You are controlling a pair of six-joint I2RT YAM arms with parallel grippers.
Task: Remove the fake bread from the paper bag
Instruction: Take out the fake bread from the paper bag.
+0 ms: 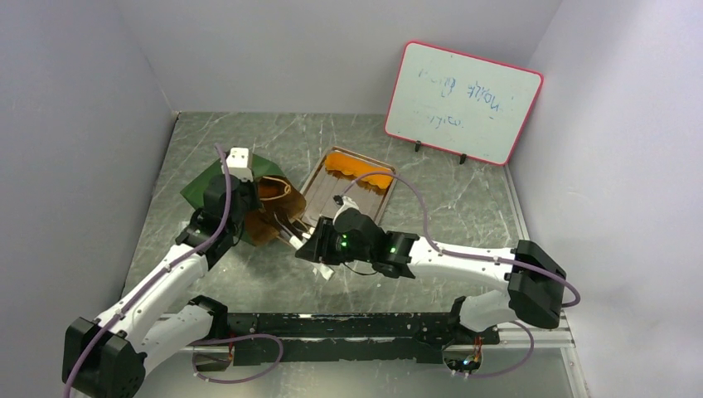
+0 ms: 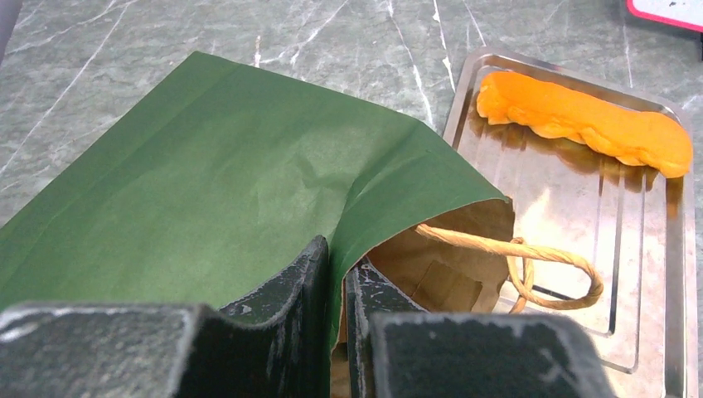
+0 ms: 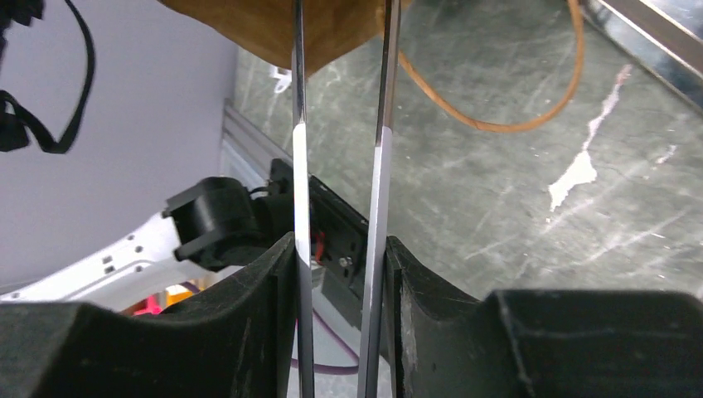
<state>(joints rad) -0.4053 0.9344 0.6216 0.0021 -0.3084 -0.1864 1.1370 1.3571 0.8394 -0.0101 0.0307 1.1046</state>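
Observation:
The paper bag point(image 1: 201, 187) lies on its side, dark green outside, its brown mouth point(image 1: 272, 209) facing the tray. My left gripper point(image 1: 246, 222) is shut on the bag's upper rim, with the green paper point(image 2: 207, 166) pinched between the jaws point(image 2: 336, 259). My right gripper point(image 1: 317, 242) is partly open around metal tongs point(image 3: 380, 166), whose two blades point(image 1: 290, 235) reach into the bag's mouth point(image 3: 273, 25). The tongs' tips are hidden there. One orange fake bread point(image 2: 580, 120) lies on the metal tray point(image 2: 655, 274), also seen from the top point(image 1: 358, 174).
The tray point(image 1: 319, 199) sits just right of the bag's mouth. A twisted handle point(image 2: 530, 253) hangs over its near edge, and a handle loop point(image 3: 530, 124) lies on the table. A whiteboard point(image 1: 463, 101) stands at the back right. Grey walls close in three sides.

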